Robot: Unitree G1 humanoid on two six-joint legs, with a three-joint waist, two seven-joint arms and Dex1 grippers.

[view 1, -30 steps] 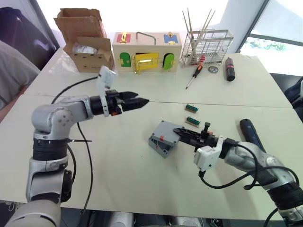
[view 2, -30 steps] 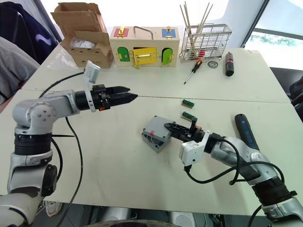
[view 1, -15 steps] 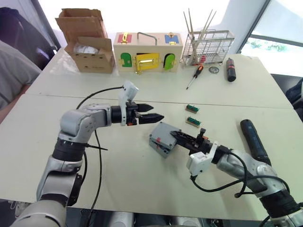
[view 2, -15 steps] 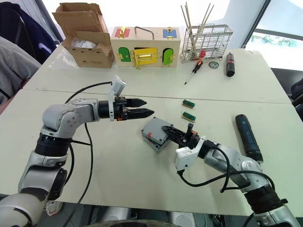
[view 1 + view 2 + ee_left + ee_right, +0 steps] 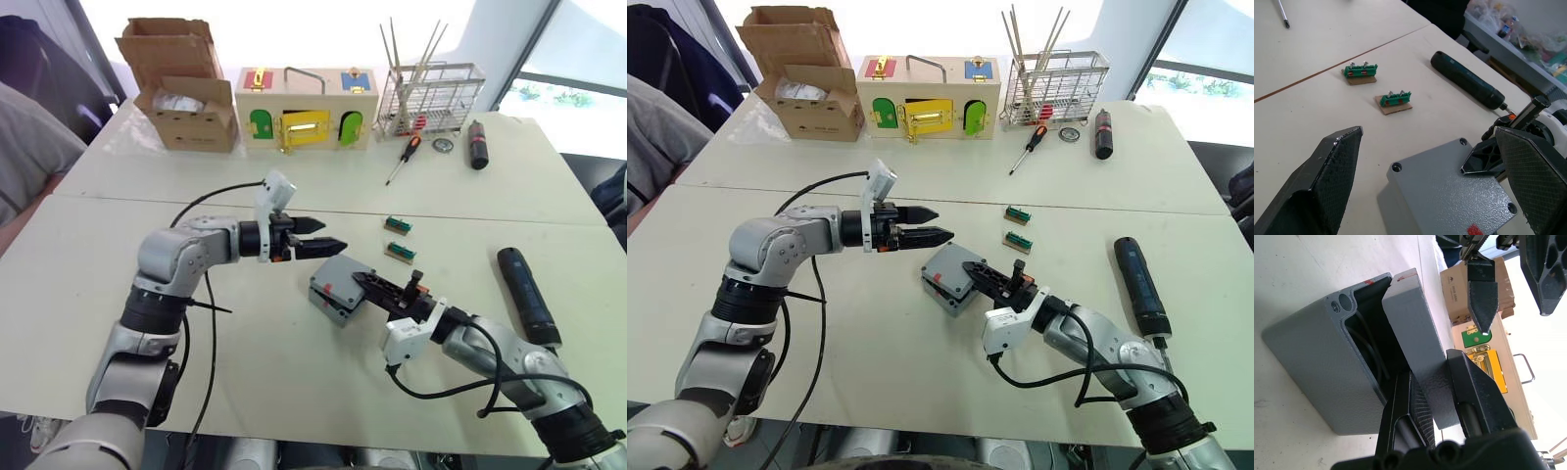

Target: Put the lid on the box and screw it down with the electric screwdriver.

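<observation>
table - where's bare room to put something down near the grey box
Bare table lies on the near side of the box, between both arms, and between the green terminal blocks and the electric screwdriver. It is crowded at the box itself: the right gripper pinches the lid, the left gripper hovers beside it.

Two pale tables [image 5: 294, 392] butt together at a seam, bright windows [image 5: 578, 59] glaring behind them.
</observation>
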